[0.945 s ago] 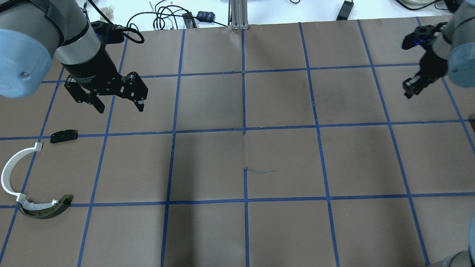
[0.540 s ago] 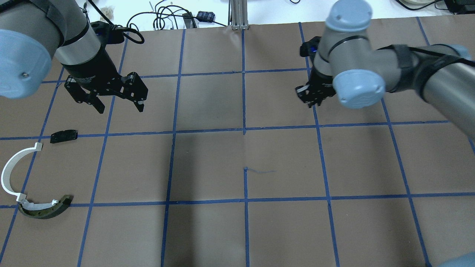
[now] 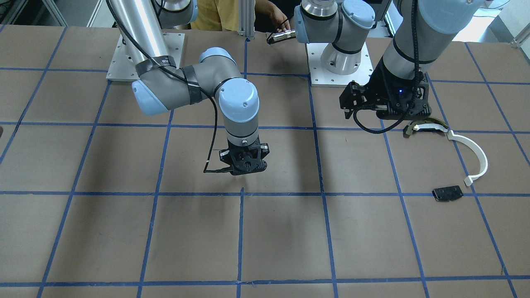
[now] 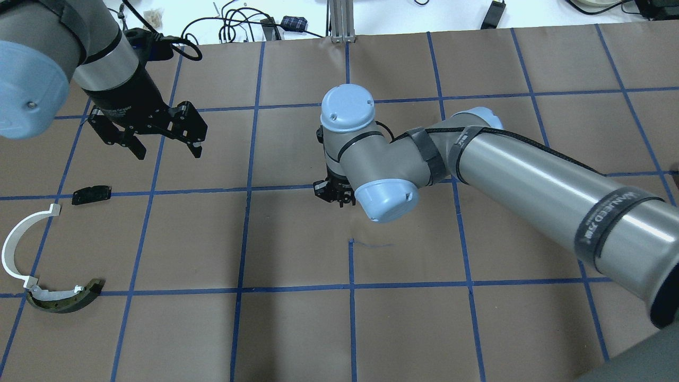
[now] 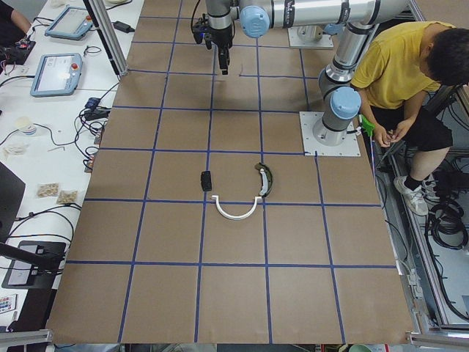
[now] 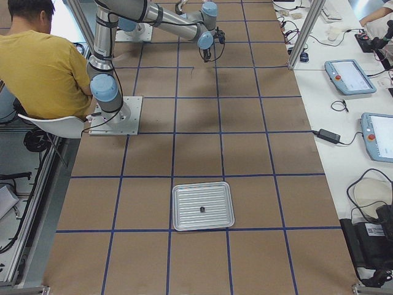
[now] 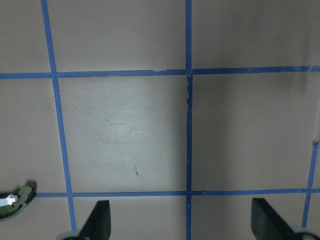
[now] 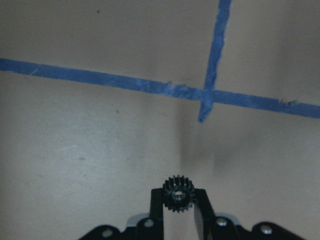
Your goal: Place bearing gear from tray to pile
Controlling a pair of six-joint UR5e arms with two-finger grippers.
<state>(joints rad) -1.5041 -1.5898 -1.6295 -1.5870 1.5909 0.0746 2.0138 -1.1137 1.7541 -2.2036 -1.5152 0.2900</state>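
Note:
My right gripper (image 4: 334,195) hangs over the middle of the table, near a tape crossing. The right wrist view shows it shut on the bearing gear (image 8: 176,193), a tiny black toothed wheel between the fingertips. The pile lies at the table's left: a white arc strip (image 4: 16,244), a dark olive-edged curved piece (image 4: 63,298) and a flat black plate (image 4: 92,194). My left gripper (image 4: 164,151) is open and empty, above and beyond the black plate. The grey metal tray (image 6: 203,206) shows only in the exterior right view, with one tiny dark part (image 6: 202,209) on it.
The table is brown paper with a blue tape grid. My right arm's long forearm (image 4: 557,185) reaches across from the right. The olive piece's tip shows in the left wrist view (image 7: 15,202). A person in yellow (image 5: 396,73) sits behind the robot bases.
My right arm has swept from the table's far right edge leftward to the middle, its gripper still shut. My left gripper has barely moved and stays open.

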